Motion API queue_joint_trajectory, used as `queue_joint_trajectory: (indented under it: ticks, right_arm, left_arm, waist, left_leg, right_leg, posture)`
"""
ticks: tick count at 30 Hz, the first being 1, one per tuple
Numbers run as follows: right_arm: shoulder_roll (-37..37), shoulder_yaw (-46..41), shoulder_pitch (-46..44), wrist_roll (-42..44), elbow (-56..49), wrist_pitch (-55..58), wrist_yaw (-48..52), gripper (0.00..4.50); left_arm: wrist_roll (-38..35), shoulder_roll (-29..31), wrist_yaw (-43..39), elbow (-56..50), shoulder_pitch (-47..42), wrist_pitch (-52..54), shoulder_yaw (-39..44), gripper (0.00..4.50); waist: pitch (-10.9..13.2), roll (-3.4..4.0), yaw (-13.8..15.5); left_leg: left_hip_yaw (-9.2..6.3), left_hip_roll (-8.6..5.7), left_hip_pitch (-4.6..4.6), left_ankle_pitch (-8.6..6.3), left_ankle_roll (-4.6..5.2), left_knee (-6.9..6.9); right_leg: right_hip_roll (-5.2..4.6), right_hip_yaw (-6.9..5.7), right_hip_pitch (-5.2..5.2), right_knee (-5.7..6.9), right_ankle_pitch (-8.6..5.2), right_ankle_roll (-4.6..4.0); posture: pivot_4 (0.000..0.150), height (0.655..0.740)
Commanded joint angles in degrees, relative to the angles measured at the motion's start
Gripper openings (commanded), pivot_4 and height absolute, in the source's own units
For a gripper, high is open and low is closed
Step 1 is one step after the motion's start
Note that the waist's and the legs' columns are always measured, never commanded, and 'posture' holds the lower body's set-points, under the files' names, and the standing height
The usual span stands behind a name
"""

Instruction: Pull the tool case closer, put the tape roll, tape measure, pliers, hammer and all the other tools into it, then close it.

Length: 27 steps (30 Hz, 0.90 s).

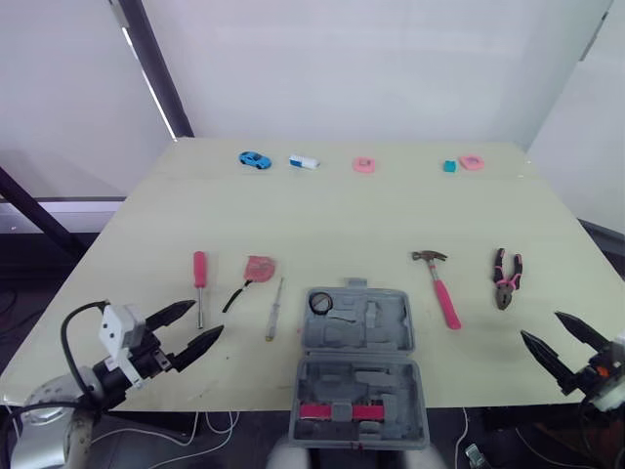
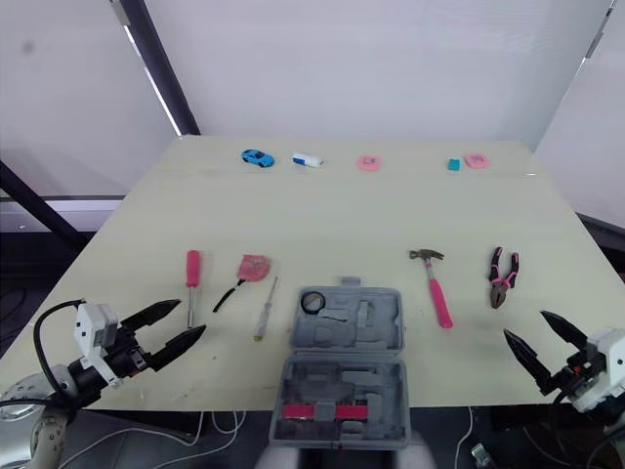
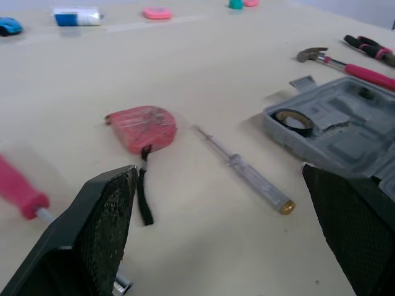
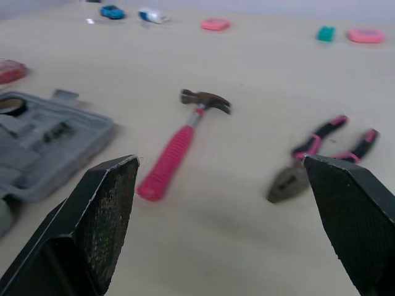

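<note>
At the lower left of the frame the left end effector point(image 1: 205, 319) was seen released, fingers spread and holding nothing, just beside the tip of the red screwdriver point(image 1: 199, 271). That tool, judged light and stiff, would best be taken by its fat handle, since the thin shaft lay flat on the bench point(image 1: 322, 210) and could roll. To its right lay the tape measure point(image 1: 260, 266), a compact hard body with a limp black strap trailing; the body, not the strap, was judged the place to grip. Next came a slim screwdriver point(image 1: 275, 308), low and likely slippery. At the lower centre the tool case point(image 1: 357, 362) was found open at the bench's front edge, the tape roll point(image 1: 321, 302) seated in the upper left corner of its far half. The case was judged to be rigid moulded plastic, apt to slide when dragged by a rim. Right of centre the hammer point(image 1: 439, 288) was reckoned head-heavy, so a hold on the pink handle near the head was favoured. The pliers point(image 1: 506, 277) lay further right, handles splayed. At the lower right the right end effector point(image 1: 540, 325) was likewise spread wide and empty.
</note>
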Motion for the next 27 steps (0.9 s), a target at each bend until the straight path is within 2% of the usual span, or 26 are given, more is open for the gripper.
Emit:
queue_joint_trajectory:
  ticks: [1, 4, 6, 15, 21, 27]
  right_arm:
    - [-1.7, 1.4, 0.2, 2.1, -5.9, 2.6, 0.9, 4.46]
    - [-3.4, 3.9, 0.0, 4.2, -11.5, 6.6, 1.4, 4.46]
    - [-4.9, 6.1, -0.9, 5.1, -15.3, 9.0, 1.8, 4.46]
    - [-7.4, 9.4, -6.7, 5.7, -18.8, 11.8, 1.8, 4.46]
    - [-8.8, 9.6, -8.1, 5.6, -18.2, 11.3, 4.0, 4.46]
    - [-9.2, 9.2, -9.1, 5.3, -17.2, 11.2, 4.6, 4.46]
  left_arm:
    - [0.7, -0.2, 2.8, -2.5, -1.0, 1.2, -0.7, 4.50]
    - [2.8, -1.9, 7.1, -5.1, -1.0, 2.7, -2.8, 4.50]
    - [4.8, -3.7, 13.4, -6.0, -2.2, 4.8, -3.4, 4.50]
    - [8.6, -10.9, 29.5, -11.8, -7.8, 14.8, -8.8, 4.50]
    - [14.1, -12.7, 38.3, -5.4, -13.0, 15.8, -9.6, 4.50]
    - [16.7, -12.4, 39.1, 4.2, -18.9, 15.8, -11.1, 4.50]
  waist:
    - [0.0, 0.00, 0.0]
    - [0.0, 0.01, 0.0]
    - [0.0, 0.01, 0.0]
    - [0.0, -0.12, 0.3]
    - [0.0, -0.13, 0.3]
    - [0.0, -0.14, 0.2]
  left_leg:
    - [0.00, -0.01, 0.00, 0.00, 0.00, 0.00]
    - [-0.02, -0.01, -0.02, 0.00, 0.00, 0.00]
    - [-0.05, -0.02, -0.02, 0.00, 0.00, 0.00]
    - [-0.06, -0.07, -0.06, 0.00, 0.00, 0.02]
    - [-0.09, -0.08, -0.06, 0.00, 0.00, 0.02]
    - [-0.11, -0.08, -0.06, 0.01, 0.00, 0.03]
  right_leg:
    - [0.01, -0.01, 0.01, 0.00, 0.00, 0.00]
    - [0.02, -0.01, 0.01, 0.00, 0.00, 0.00]
    - [0.02, 0.02, 0.01, 0.00, 0.01, 0.01]
    - [0.13, -0.07, 0.07, 0.00, 0.13, 0.21]
    - [0.18, -0.07, 0.08, 0.00, 0.14, 0.22]
    - [0.24, -0.08, 0.09, 0.00, 0.15, 0.22]
  posture:
    - [0.150, 0.7400]
    - [0.150, 0.7400]
    - [0.150, 0.7400]
    - [0.150, 0.7400]
    - [0.150, 0.7400]
    - [0.150, 0.7400]
